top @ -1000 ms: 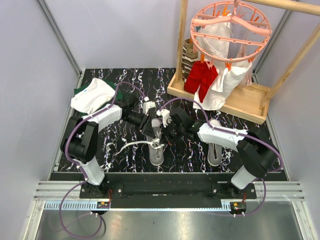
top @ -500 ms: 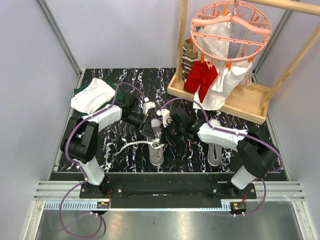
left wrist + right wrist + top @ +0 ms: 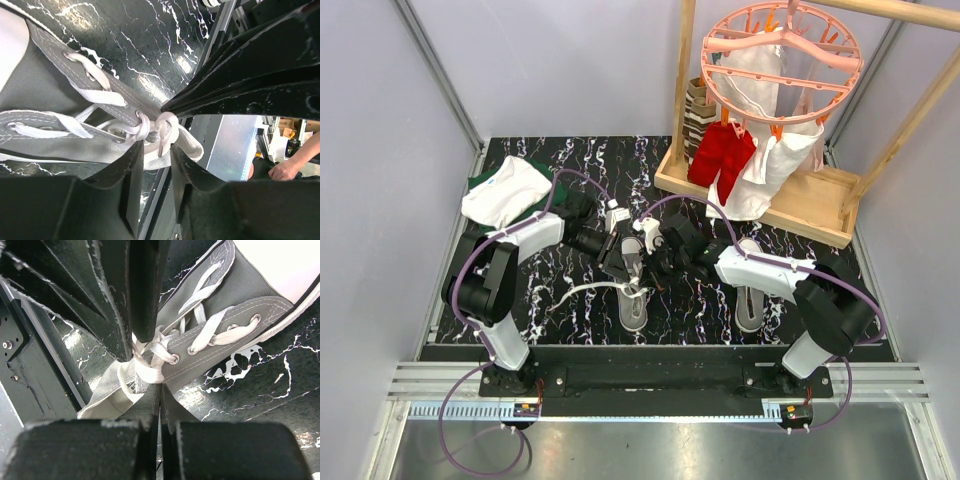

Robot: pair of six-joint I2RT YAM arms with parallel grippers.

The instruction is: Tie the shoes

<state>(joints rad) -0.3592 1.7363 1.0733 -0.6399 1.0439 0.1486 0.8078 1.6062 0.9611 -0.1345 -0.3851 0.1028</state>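
Note:
Two grey canvas shoes lie on the black marbled table: one in the middle [image 3: 633,305], the other to the right [image 3: 750,295]. Both grippers meet over the middle shoe's ankle end. My left gripper [image 3: 623,262] is nearly shut and still closing, and a thin strand of white lace [image 3: 165,122] hangs between its fingers [image 3: 157,150]. My right gripper [image 3: 651,262] is shut, its tips [image 3: 160,387] pinching the lace knot [image 3: 150,372] at the top eyelets of the shoe [image 3: 235,320]. A loose lace end [image 3: 575,292] trails left across the table.
Folded white and green clothes [image 3: 505,190] lie at the back left. A wooden rack [image 3: 760,195] stands at the back right with a pink round hanger [image 3: 780,50] and hanging red and white cloths [image 3: 720,155]. A metal rail runs along the near edge.
My left gripper has shifted slightly over the middle shoe. The right arm and both shoes have hardly moved.

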